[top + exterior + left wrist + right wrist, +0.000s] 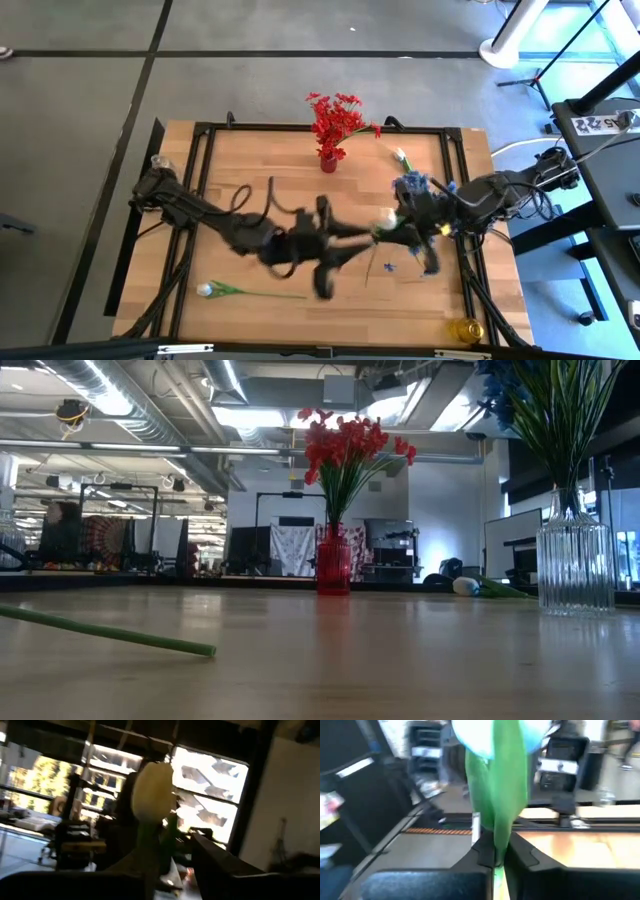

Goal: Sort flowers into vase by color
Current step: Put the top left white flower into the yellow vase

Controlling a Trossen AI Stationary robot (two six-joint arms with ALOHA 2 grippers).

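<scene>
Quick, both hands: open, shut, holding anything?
Left hand: partly open, holding nothing; the white flower sits right in front of it.
Right hand: shut on the white flower's green stem.

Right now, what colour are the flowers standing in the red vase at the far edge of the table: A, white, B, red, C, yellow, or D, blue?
B: the red vase holds a bunch of red flowers, and the high view shows the same red bunch at the table's far edge.
</scene>
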